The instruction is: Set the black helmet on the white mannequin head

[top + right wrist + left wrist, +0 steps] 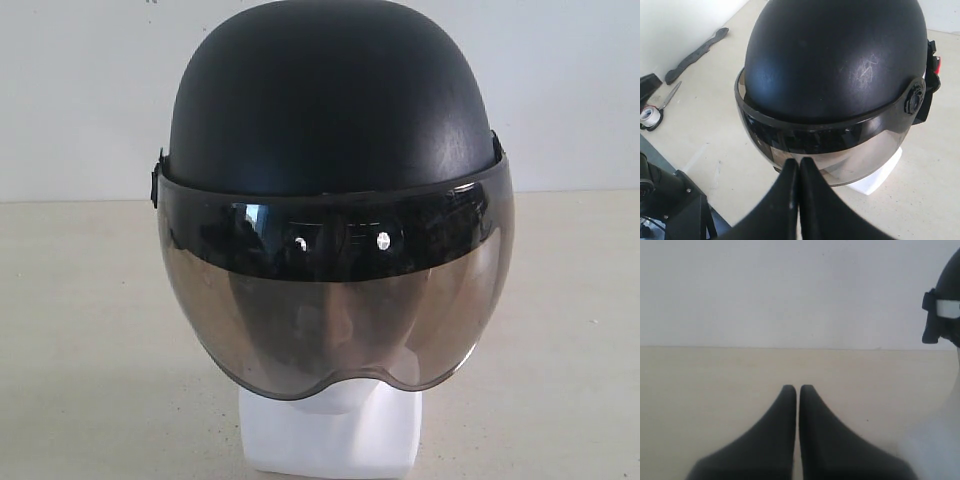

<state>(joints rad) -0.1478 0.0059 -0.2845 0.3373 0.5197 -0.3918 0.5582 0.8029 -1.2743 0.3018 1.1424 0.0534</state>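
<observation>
Right gripper (799, 162) closed, empty | left gripper (797, 389) closed, empty | black helmet (335, 100) seated on white mannequin head (330, 440) | likely rigid, slick; take by its sides, spare scratch-prone visor (335, 300)

The matte black rounded helmet (335, 100) sits on the white foam mannequin head (330, 435), and its tinted bubble visor (340, 320) hangs before the face. The neck base stands on the pale table (80, 330), with the white wall (80, 80) behind. Well apart from the head, close to a wall, lie metal scissors (671, 95), a small roll of tape (650, 116) and a long dark wavy strip (695, 50).
</observation>
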